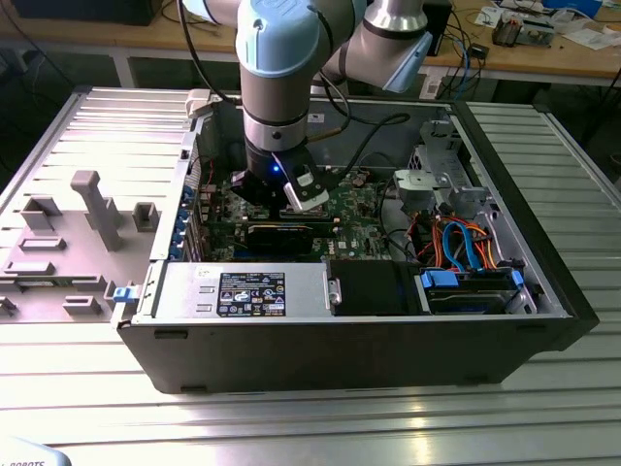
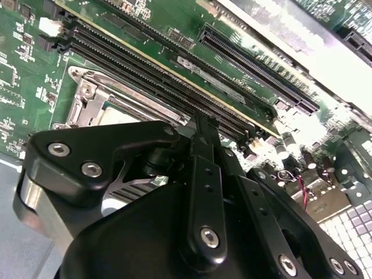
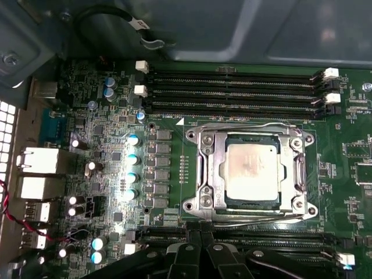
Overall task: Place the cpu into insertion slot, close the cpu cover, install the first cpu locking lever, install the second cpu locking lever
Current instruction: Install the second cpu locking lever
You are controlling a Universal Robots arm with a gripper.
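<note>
Jaws (image 3: 200, 237) shut on nothing, poised over memory slots (image 3: 232, 87) just beside the slot (image 3: 251, 172), cpu (image 3: 253, 168) seated silver-side up inside it, cover (image 3: 203, 174) down around the chip, wire levers (image 3: 244, 126) along both sides, all on the green board (image 1: 354, 204) inside the open case (image 1: 543, 252).

We see the cpu (image 3: 253, 174) seated flat in the insertion slot (image 3: 216, 200), silver top face up, square to the socket. The cpu cover (image 3: 207, 171), a thin silver frame plate, lies closed over it, its square window exposing the chip's top. The slot sits in green circuit board, between rows of long black slots. In the second wrist view, a corner of the cpu cover (image 2: 93, 102) shows.
</note>
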